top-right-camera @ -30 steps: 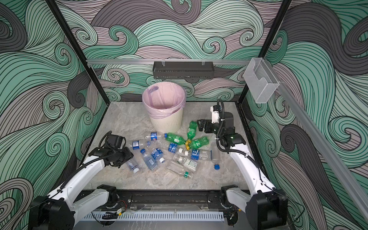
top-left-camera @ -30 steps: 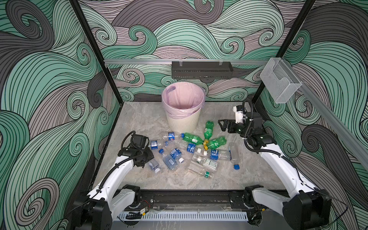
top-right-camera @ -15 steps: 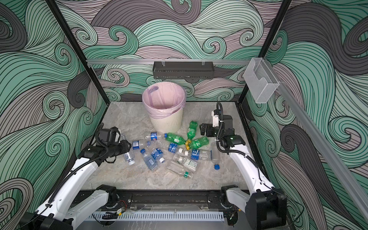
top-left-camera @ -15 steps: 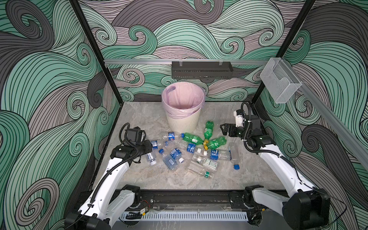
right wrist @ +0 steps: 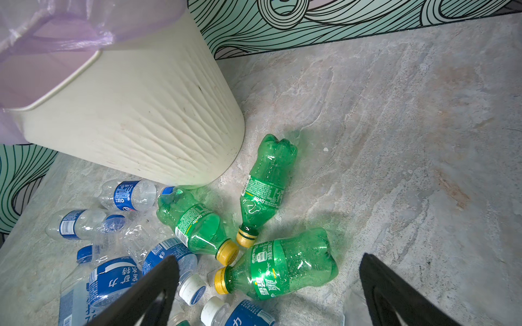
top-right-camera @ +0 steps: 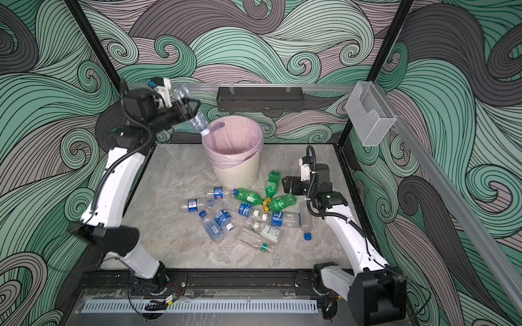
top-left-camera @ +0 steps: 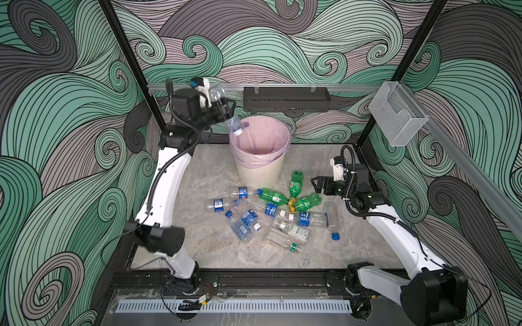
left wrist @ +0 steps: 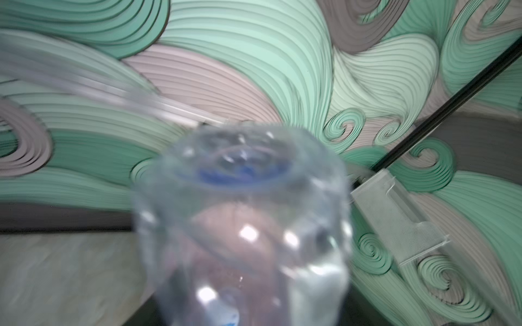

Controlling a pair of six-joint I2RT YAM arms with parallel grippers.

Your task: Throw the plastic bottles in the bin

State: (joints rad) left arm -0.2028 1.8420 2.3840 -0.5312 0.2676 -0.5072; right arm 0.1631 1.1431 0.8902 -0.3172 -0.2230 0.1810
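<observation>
While the clear bottle (top-left-camera: 233, 123) hangs cap-down at the left rim of the bin (top-left-camera: 260, 175), upper centre of the frame, carry it further inward before release. The left tool (top-left-camera: 226, 108) has it between its fingers; the right tool (top-left-camera: 317, 185) gapes empty.

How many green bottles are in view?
3, in a top view lying in front of the bin, yellow caps meeting: left green bottle, middle green bottle, right green bottle. None seem hidden.
</observation>
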